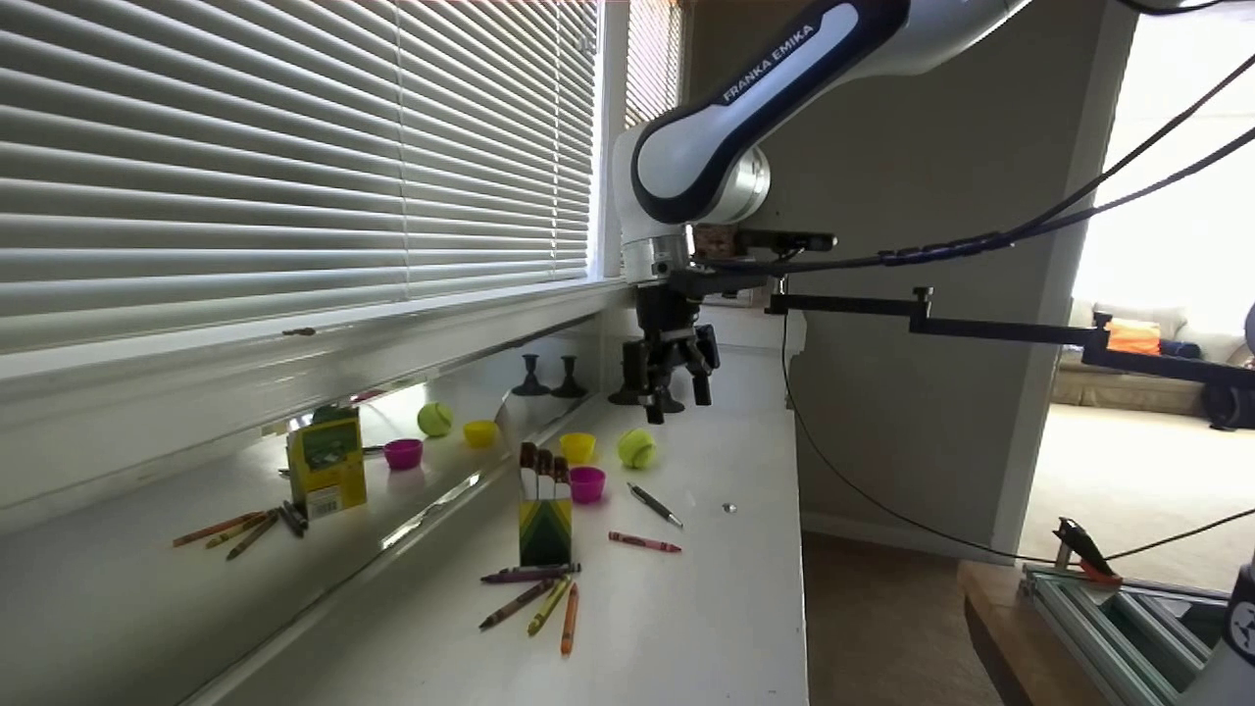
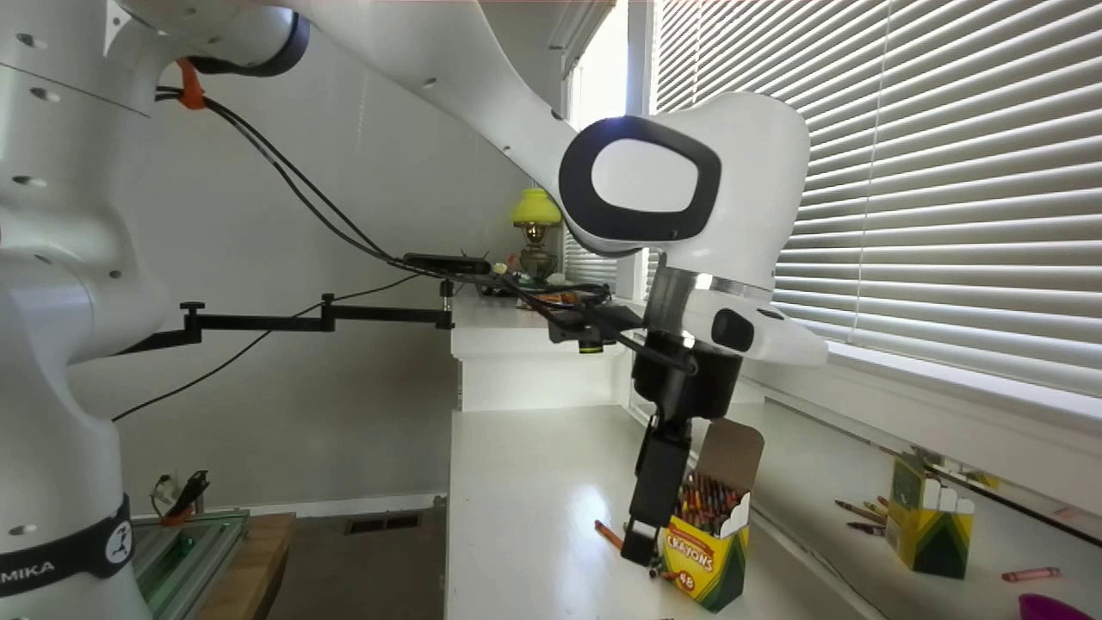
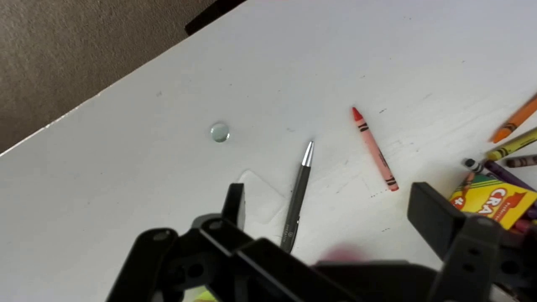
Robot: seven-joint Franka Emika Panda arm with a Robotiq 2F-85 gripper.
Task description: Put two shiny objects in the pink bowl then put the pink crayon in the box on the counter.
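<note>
The pink bowl [image 1: 586, 485] stands on the white counter; in the wrist view only a blurred pink patch [image 3: 345, 253] shows behind the gripper. The pink crayon [image 1: 644, 542] lies flat and also shows in the wrist view [image 3: 376, 149]. A clear glass bead [image 3: 220, 132] and a dark pen [image 3: 298, 197] with a silver tip lie on the counter, as does a clear flat square [image 3: 262, 197]. The yellow-green crayon box [image 2: 702, 560] stands upright and open with crayons inside. My gripper [image 1: 678, 404] is open and empty above the counter, over the pen and crayon [image 3: 331, 205].
Several loose crayons [image 1: 534, 598] lie by the box. A yellow cup [image 1: 577, 449] and a tennis ball [image 1: 637, 448] stand behind the pink bowl. Dark candlesticks [image 1: 627, 387] are farther back. A mirror strip [image 1: 431, 490] lines the window side. The counter's open edge [image 1: 802, 549] is opposite.
</note>
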